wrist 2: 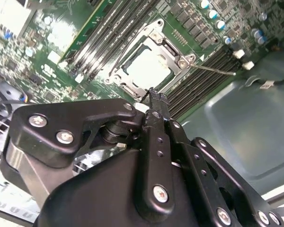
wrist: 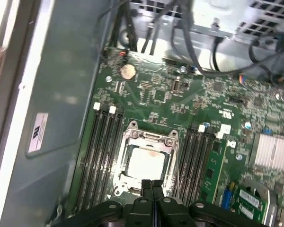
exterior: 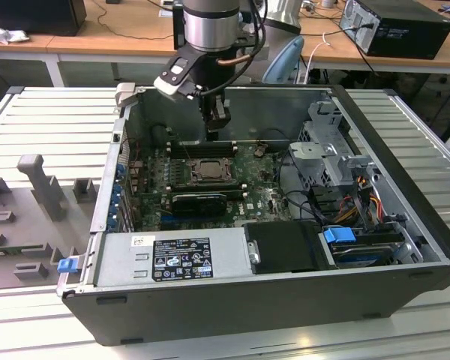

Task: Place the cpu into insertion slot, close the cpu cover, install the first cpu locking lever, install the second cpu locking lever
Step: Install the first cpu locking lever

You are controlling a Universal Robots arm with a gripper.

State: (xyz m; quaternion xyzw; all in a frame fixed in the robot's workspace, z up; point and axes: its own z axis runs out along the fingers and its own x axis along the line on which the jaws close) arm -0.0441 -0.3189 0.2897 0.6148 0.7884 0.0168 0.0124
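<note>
Cpu [wrist: 144, 163] lay in insertion slot [exterior: 208, 172], cpu cover [wrist: 149, 138] down around it. One edge hidden behind gripper [wrist: 152, 186]; fingers pressed together, holding nothing, close above socket. Levers hard to make out.

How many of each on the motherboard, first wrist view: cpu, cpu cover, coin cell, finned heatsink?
cpu: 1
cpu cover: 1
coin cell: 1
finned heatsink: 1
Total: 4

Tool [wrist: 152, 186], tips together, close over the cpu [wrist: 145, 163], cpu cover [wrist: 149, 138] seemingly down.
</note>
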